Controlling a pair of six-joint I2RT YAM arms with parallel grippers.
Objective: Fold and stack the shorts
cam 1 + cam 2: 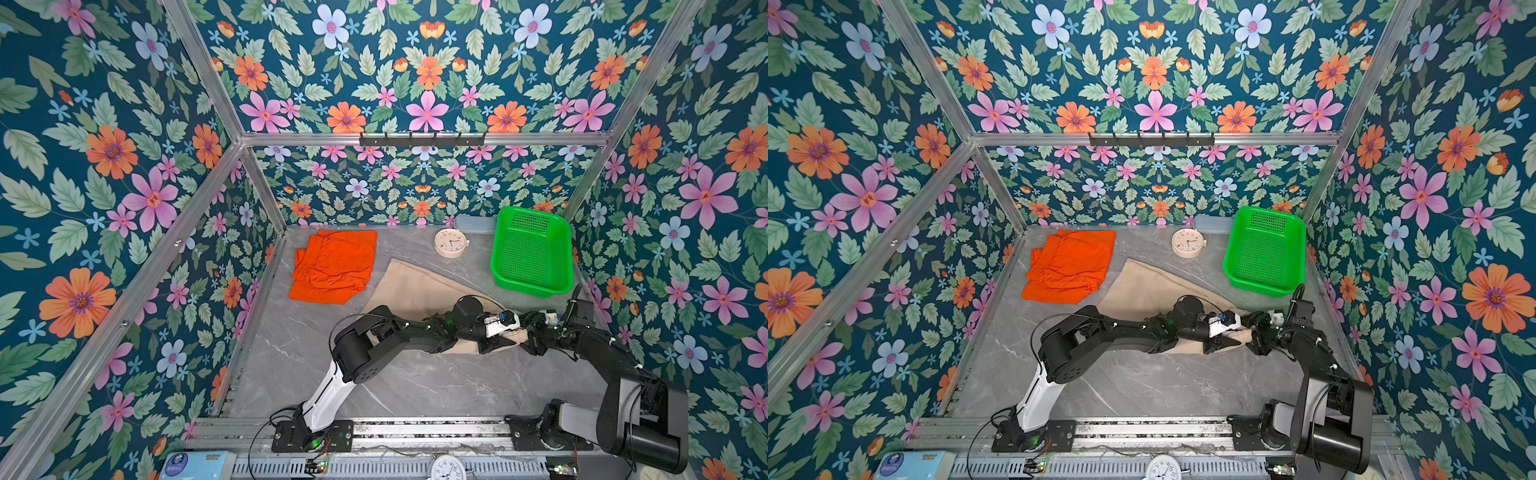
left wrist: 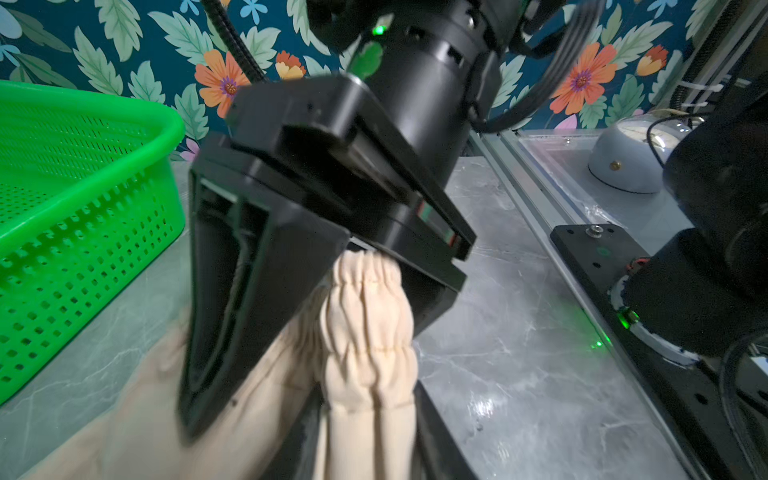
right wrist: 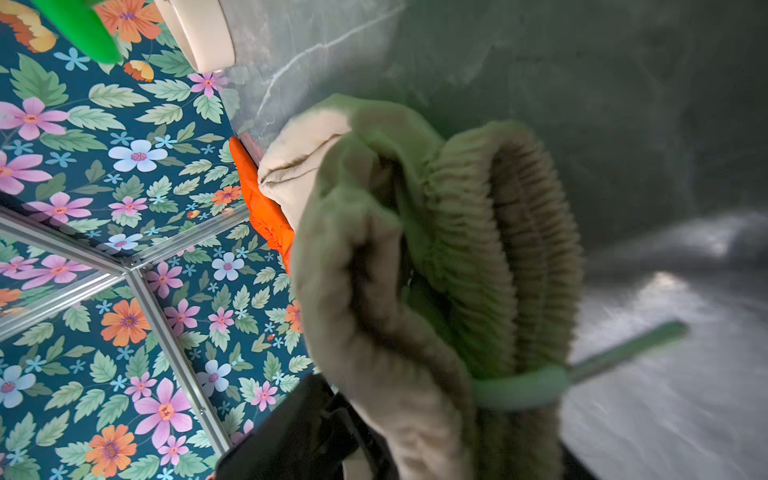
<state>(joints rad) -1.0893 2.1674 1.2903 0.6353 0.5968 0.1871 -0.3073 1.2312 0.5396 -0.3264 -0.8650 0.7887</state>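
Broadly, the grey marble table (image 1: 374,386) carries two pairs of shorts. The beige shorts (image 1: 415,291) spread from the middle toward the near right. There their gathered waistband (image 2: 370,332) is bunched up between the two arms: the left gripper (image 1: 498,343) pinches it, and the right gripper (image 1: 535,337), just beside it, is closing on the same band. The orange shorts (image 1: 332,266) lie folded at the far left, close to the beige cloth. One green mesh basket (image 1: 528,289) sits at the far right, with only its perforated floor showing inside. One pale lidded box (image 1: 473,222) stands against the far wall; I cannot tell its contents. There are two clocks: a cream clock (image 1: 451,243) left of the basket and a white clock (image 1: 446,467) at the near edge.
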